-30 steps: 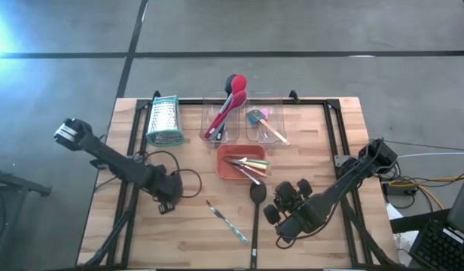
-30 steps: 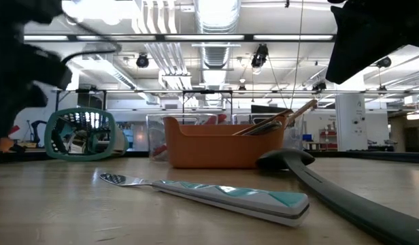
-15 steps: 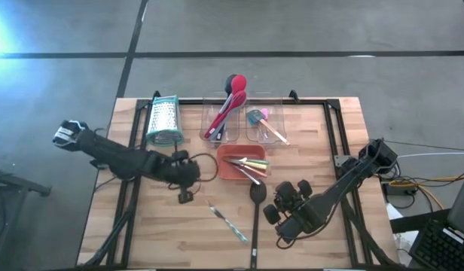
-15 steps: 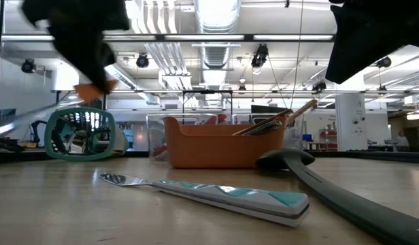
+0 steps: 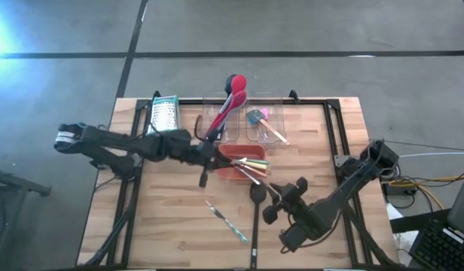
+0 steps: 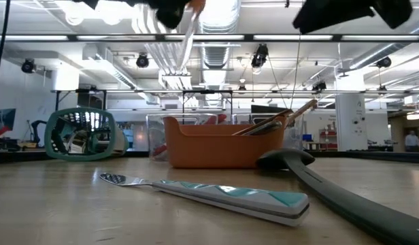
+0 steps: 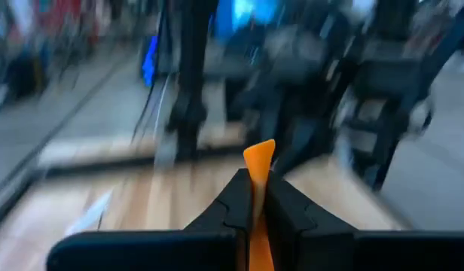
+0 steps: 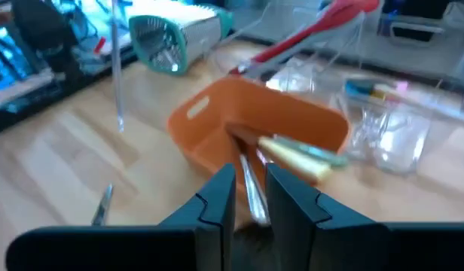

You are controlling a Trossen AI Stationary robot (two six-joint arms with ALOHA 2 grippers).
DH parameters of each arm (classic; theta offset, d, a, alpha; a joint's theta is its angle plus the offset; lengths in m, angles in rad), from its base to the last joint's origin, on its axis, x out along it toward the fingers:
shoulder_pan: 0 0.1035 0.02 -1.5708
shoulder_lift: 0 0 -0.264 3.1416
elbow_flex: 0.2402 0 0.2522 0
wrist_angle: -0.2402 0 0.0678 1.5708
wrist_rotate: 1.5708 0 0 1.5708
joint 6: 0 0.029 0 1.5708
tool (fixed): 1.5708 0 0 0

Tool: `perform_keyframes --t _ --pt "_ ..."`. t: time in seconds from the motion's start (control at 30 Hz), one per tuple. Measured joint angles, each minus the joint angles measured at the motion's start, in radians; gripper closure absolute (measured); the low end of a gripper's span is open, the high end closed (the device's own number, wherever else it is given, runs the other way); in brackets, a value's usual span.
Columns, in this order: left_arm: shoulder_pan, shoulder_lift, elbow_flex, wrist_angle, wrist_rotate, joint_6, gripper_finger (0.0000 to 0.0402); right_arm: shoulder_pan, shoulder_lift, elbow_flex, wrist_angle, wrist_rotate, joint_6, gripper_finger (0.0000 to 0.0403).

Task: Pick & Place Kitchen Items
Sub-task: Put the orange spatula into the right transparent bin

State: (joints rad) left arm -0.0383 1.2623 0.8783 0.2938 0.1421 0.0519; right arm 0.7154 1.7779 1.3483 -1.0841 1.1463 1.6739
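Left tool (image 5: 209, 159) pinches an orange-handled utensil (image 7: 259, 162) beside the orange tray (image 5: 226, 170).

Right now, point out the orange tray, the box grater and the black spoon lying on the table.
orange tray (image 6: 213, 148): low view, on its front wall.
box grater (image 5: 164, 113): high view, on its metal face.
black spoon (image 5: 257, 193): high view, on its bowl, just in front of the tray.

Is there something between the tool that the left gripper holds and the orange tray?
Nothing visible stands between them. The left gripper, shut on an orange-handled tool, is in the air at the orange tray's left edge. The tray already holds several tools, mostly on its right side, so the near part looks free.
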Motion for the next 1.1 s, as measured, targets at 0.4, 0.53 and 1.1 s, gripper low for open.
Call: perform_keyframes --t 0.4,0.53,1.1 --pt "0.076 0.087 0.039 0.21 0.069 0.027 0.0382 -0.093 0.0 0.115 0.029 0.064 -0.183 0.0335" --pt "0.077 0.109 0.058 0.209 0.07 0.053 0.0382 -0.095 0.0 0.141 0.031 0.085 -0.199 0.0323" --pt "0.077 0.2 0.147 0.297 0.223 0.103 0.0382 -0.103 -0.002 0.173 0.099 0.079 -0.291 0.0234"
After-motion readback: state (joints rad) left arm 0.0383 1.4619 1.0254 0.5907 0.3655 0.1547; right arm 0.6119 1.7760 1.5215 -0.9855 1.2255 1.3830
